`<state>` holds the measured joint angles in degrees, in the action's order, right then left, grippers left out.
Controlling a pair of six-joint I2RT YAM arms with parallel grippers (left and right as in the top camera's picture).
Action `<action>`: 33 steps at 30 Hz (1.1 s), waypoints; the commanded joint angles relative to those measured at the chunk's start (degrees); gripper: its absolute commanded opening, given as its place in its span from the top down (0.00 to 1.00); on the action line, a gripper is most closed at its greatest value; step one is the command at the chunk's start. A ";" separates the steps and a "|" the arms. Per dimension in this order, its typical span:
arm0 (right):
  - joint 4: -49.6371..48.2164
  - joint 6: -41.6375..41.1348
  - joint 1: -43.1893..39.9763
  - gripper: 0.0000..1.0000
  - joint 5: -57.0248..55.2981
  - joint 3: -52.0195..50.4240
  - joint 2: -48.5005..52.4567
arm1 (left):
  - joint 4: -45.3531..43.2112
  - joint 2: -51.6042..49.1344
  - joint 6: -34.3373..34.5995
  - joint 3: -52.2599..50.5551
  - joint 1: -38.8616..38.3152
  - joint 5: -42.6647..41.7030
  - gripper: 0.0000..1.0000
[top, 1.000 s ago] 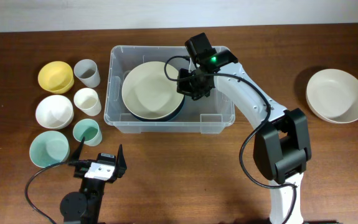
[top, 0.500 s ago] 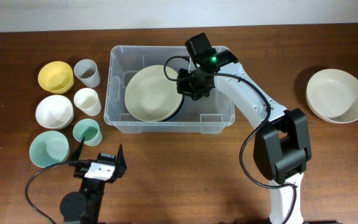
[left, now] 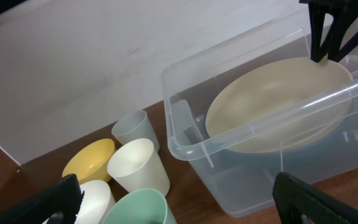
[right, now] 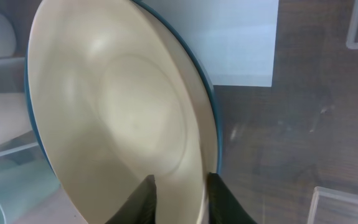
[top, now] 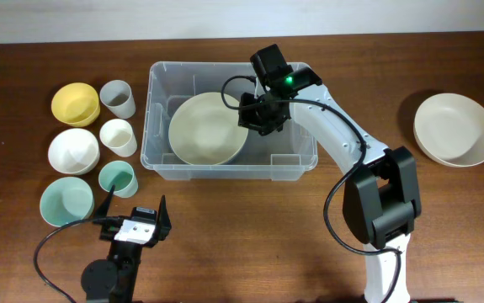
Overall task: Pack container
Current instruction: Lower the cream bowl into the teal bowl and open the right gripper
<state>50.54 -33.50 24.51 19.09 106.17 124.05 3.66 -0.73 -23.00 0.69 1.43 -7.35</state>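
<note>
The container (top: 229, 173) is a large clear plastic tub at the back middle of the table. A cream plate on a blue-rimmed dish (top: 206, 129) lies tilted inside it, towards the left. My right gripper (top: 256, 118) reaches into the tub and is slightly open around the plate's right rim. In the right wrist view its fingers (right: 182, 193) straddle the rim of the plate (right: 122, 112), with the tub's white base label (right: 241, 43) behind. My left gripper (top: 132, 220) is open and empty near the front left. The left wrist view shows the tub (left: 185, 143) and the plate (left: 272, 99).
Left of the tub stand a yellow bowl (top: 75, 103), a grey cup (top: 118, 98), a white cup (top: 118, 136), a white bowl (top: 73, 151), a mint cup (top: 117, 178) and a mint bowl (top: 66, 202). A cream plate sits at the far right.
The plate has tipped flatter in the tub and shifted slightly right; the blue rim under it no longer shows from above. The left arm has not moved.
</note>
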 commanded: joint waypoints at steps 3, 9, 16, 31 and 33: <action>-0.44 0.00 -0.17 0.91 0.72 -0.15 0.09 | 0.24 0.22 -0.68 -0.17 0.28 -0.79 0.00; -1.40 0.00 -0.20 0.96 -0.13 -0.15 0.09 | 0.26 0.22 -0.70 -0.17 0.28 -0.79 0.00; -1.42 0.02 -0.17 0.96 -0.31 -0.15 0.09 | 0.24 0.22 -0.70 -0.17 0.28 -0.79 0.00; -0.42 0.20 -0.15 0.95 -1.66 -0.50 0.11 | 0.24 0.22 -0.70 -0.17 0.28 -0.79 0.00; -0.46 0.20 -0.15 0.95 -1.81 -0.96 0.11 | 0.24 0.22 -0.68 -0.15 0.28 -0.79 0.00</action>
<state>49.95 -33.63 24.43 18.76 106.17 124.05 3.66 -0.73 -23.00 0.69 1.43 -7.35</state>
